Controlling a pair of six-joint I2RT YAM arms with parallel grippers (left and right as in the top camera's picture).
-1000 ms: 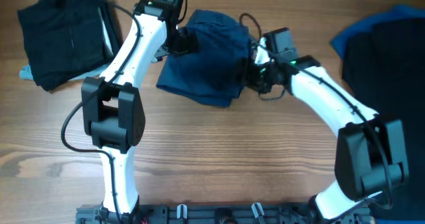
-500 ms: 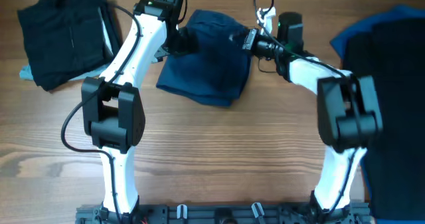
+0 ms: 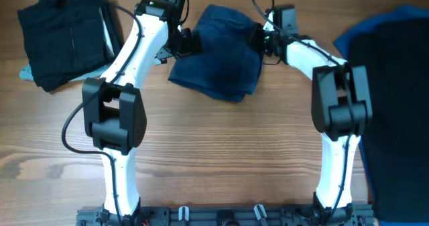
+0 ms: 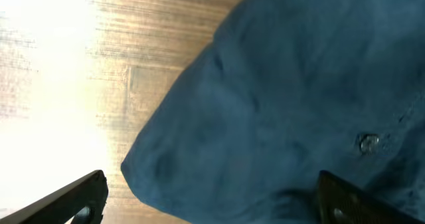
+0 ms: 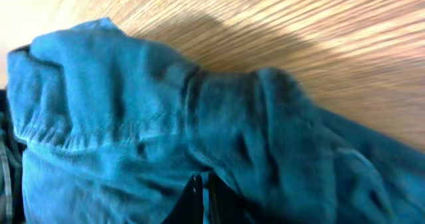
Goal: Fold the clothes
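Left bare tabletop (image 3: pixel 221 152) at six o'clock, likely as folding room. Farther up, toward twelve o'clock, found the navy shorts (image 3: pixel 218 62) lying bunched, flanked by both arms, probably for tugging flat before a fold. Spread the jaws of the left gripper (image 4: pixel 211 184) wide over the cloth's nine o'clock edge, clamping nothing. Pressed the jaws of the right gripper (image 5: pixel 201 184) together at the two o'clock edge, apparently pinching a raised fold. Kept the black pile (image 3: pixel 64 35) well apart at ten o'clock.
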